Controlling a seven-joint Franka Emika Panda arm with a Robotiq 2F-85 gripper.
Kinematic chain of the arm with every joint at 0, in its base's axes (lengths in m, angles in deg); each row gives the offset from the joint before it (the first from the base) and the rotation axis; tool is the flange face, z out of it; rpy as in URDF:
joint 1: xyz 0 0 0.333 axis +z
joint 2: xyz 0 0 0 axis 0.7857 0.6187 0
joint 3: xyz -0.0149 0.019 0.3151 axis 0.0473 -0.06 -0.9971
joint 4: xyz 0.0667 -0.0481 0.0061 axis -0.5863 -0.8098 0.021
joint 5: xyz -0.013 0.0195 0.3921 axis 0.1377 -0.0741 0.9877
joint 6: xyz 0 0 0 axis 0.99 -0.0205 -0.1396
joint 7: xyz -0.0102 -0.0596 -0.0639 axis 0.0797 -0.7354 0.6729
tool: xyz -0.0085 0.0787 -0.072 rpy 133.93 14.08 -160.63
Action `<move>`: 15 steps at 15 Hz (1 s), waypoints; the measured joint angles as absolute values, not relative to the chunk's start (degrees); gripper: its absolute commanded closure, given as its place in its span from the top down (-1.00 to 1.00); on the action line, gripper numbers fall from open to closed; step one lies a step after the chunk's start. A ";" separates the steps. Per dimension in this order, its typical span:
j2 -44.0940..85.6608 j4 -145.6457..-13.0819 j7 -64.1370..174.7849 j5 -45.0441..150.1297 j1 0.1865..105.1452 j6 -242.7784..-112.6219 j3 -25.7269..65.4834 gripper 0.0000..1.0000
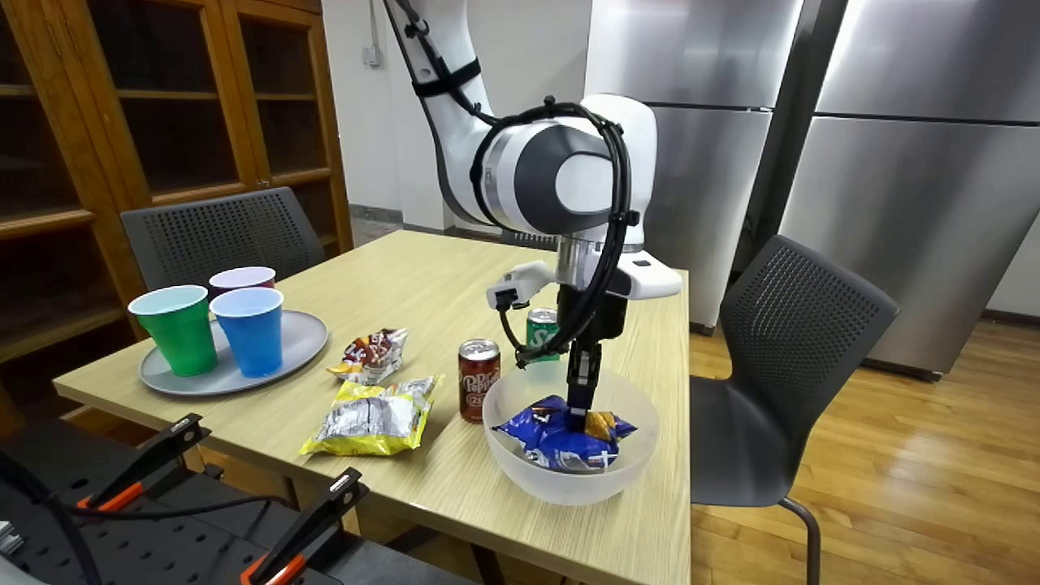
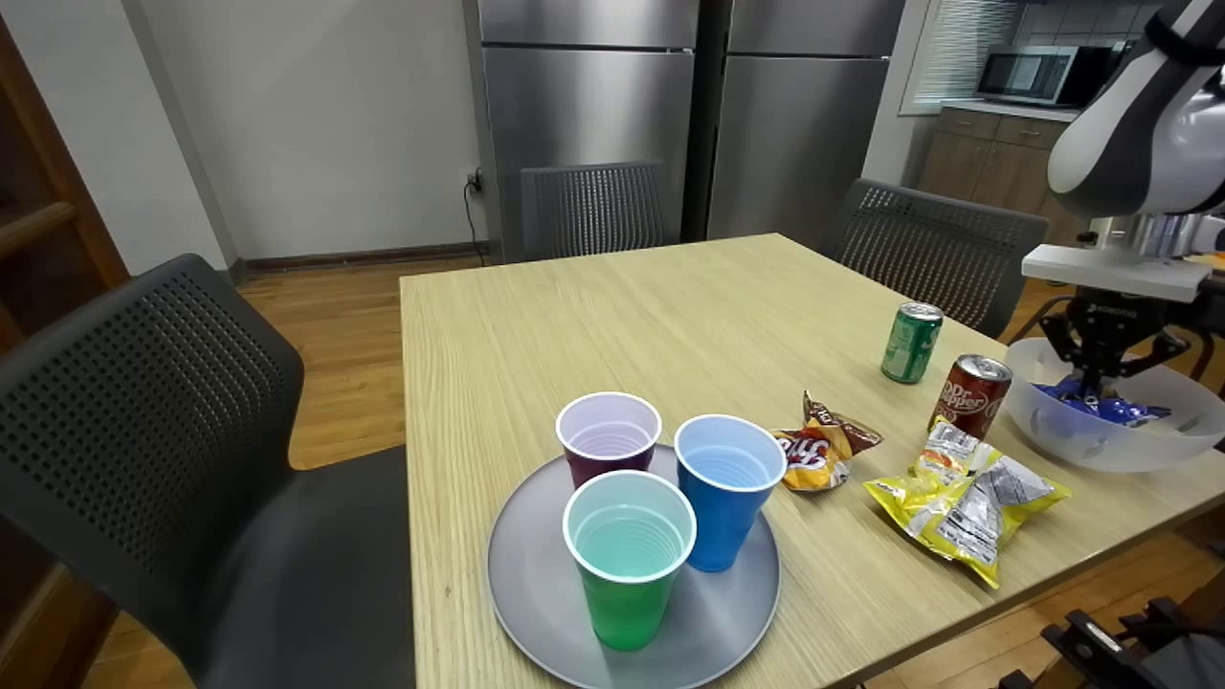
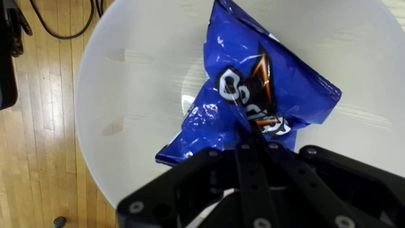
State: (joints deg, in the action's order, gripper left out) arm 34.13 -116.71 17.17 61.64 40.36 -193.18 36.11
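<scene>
The end effector point(image 3: 250, 129) is down in the frosted bowl point(image 1: 561, 487), fingers together w/ practically no gap, tips pinching the blue Doritos bag point(image 3: 227, 104) approx. mid-bag, right by the logo. So the bag's at & just below the fingertips, inside the bowl: in the wrist view most of it spreads out ahead of the tips, 1 corner off to the side, creases running in to the pinch pt. Can't tell if its underside rests fully on the bowl btm. The bowl stands upright on the wood-grain surface point(image 1: 439, 276), nr the edge. A Dr Pepper can point(image 1: 478, 388) stands just beside it; a green soda can point(image 2: 912, 344), also upright, is nr that can. A yellow snack bag point(image 1: 378, 418) lies nr the Dr Pepper can, w/ an orange-brown snack bag point(image 2: 818, 455) close by. Well apart from the end effector: a gray plate point(image 2: 718, 632) w/ a green cup point(image 2: 627, 593), blue cup point(image 2: 723, 517) & maroon cup point(image 2: 610, 431).
</scene>
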 measured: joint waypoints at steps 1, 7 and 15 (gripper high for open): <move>34.13 -116.68 17.17 61.64 40.57 -193.12 36.22 -0.38; 33.38 -116.83 17.17 61.64 42.64 -193.11 37.47 0.48; 24.95 -121.31 17.17 60.13 45.40 -193.59 38.98 1.00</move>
